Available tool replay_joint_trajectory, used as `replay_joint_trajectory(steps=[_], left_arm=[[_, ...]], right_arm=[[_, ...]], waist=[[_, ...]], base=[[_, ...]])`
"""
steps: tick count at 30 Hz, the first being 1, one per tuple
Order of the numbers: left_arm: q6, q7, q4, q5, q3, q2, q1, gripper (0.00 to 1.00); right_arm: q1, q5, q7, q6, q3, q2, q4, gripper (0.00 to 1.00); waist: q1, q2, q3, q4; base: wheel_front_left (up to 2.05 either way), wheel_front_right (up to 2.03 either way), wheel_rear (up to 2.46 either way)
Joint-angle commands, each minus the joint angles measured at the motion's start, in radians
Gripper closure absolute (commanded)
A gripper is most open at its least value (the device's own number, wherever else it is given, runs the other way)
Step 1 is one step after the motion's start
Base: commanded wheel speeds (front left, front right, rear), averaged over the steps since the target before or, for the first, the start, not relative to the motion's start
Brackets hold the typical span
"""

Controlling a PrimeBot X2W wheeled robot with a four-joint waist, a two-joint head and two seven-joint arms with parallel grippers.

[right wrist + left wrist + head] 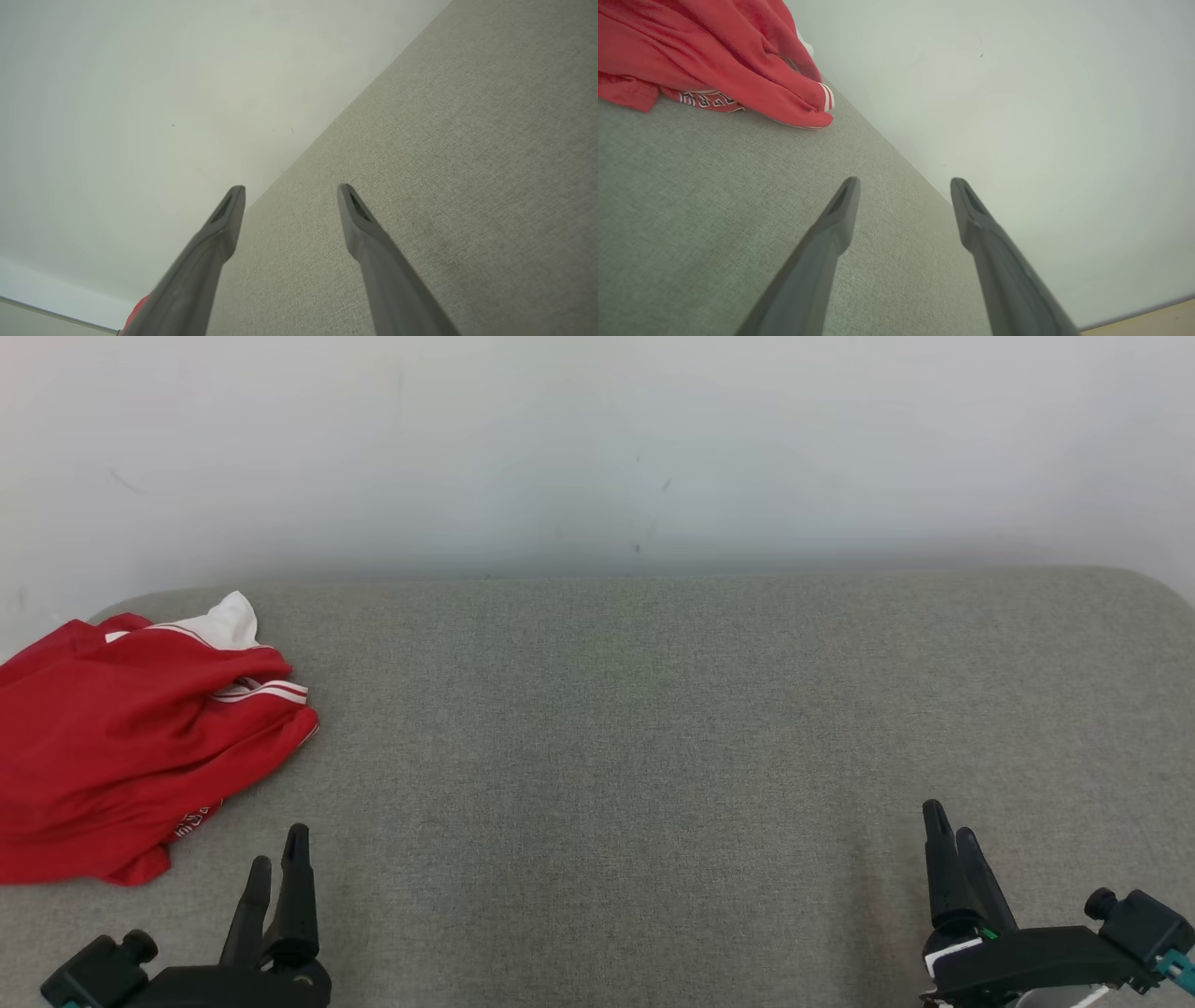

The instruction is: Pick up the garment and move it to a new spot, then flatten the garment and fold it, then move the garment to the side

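Note:
A crumpled red garment [121, 737] with white striped trim and a white inner part lies bunched at the far left of the grey fabric surface [635, 728]. The left wrist view has the same garment [714, 60] in its upper left corner, some way ahead of the fingers. My left gripper [278, 854] hovers low at the front left, just right of the garment's near edge, open and empty; its fingertips [847, 191] stand wide apart. At the front right, my right gripper [952, 826] is open too, with nothing between its fingers [231, 200].
A pale wall [597, 448] rises directly behind the grey surface. The surface's back corners are rounded, and a strip of light floor [1148, 322] shows beyond its edge in the left wrist view.

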Motion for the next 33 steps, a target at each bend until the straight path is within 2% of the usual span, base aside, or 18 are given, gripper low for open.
replay_joint_trajectory(steps=[1,14,33], left_arm=[[0.004,-0.009,-0.018,0.035,-0.003,0.008,-0.003,0.0],[0.034,-0.05,-0.035,0.24,-0.038,0.025,0.007,0.0],[0.079,-0.102,-0.062,0.449,-0.061,0.052,0.021,0.0]], right_arm=[[-0.008,-0.033,-0.008,0.003,0.005,-0.003,-0.016,0.0],[0.005,-0.249,-0.049,0.004,0.04,-0.004,-0.03,0.0],[0.011,-0.48,-0.101,0.004,0.053,-0.004,-0.036,0.0]], waist=[[-0.0001,0.0,0.0,0.0],[-0.0001,0.0,-0.004,0.005],[-0.0001,0.0,-0.002,0.005]], base=[[0.0,0.0,0.0],[0.0,0.0,0.0],[0.0,0.0,0.0]])
